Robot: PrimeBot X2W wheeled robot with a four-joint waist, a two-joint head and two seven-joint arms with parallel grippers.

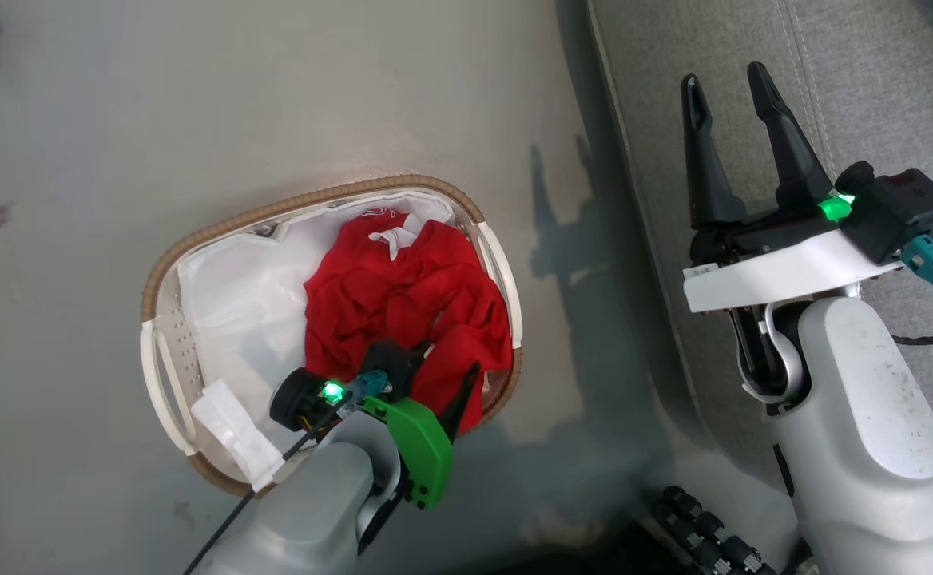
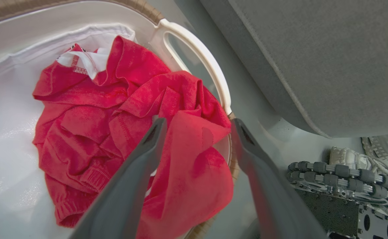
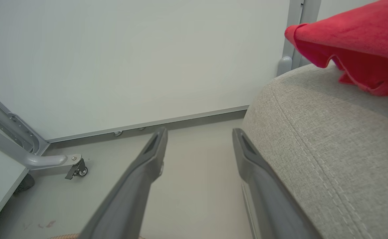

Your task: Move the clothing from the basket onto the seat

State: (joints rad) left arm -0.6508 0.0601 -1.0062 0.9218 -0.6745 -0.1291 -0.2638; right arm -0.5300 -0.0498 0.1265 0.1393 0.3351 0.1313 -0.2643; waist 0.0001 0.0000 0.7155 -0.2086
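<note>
head view: basket (image 1: 315,196) rim near seat (image 1: 658,80) edge, floor (image 1: 566,263) between

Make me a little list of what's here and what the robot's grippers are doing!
basket: on the floor, left of the seat
in basket: crumpled red garment, white liner
left gripper: open, low over the garment, a red fold between its fingers
right gripper: open, holding nothing, by the seat's edge
seat: light grey, with another red cloth lying on it
task: garment not yet out of the basket

One basket (image 1: 175,343), one seat (image 1: 874,80), two red garments (image 1: 402,295) (image 3: 356,43), two claws (image 2: 198,120) (image 1: 724,76).
</note>
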